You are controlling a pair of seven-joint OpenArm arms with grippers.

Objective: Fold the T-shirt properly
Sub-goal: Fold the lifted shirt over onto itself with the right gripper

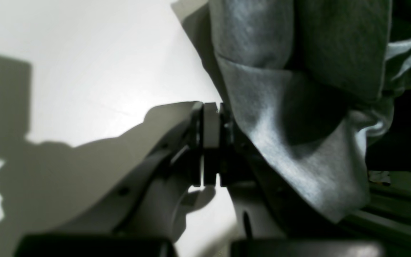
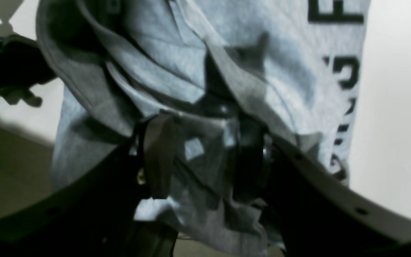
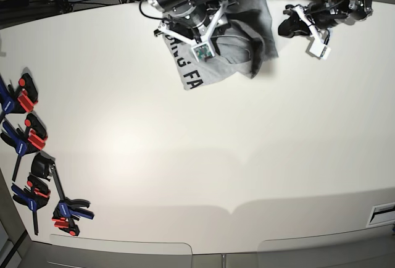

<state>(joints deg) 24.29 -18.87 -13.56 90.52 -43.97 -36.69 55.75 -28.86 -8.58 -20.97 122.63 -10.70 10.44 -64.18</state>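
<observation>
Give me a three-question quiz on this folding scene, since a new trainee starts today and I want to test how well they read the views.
1. True or false: the left gripper is shut and holds none of the T-shirt.
2. What are the right gripper jaws set around?
A. a clamp
B. bunched shirt fabric
C. nothing
3. What lies along the table edge at the base view's left?

Key
1. True; its pads meet beside the cloth.
2. B
3. Clamps with red and blue handles.
</observation>
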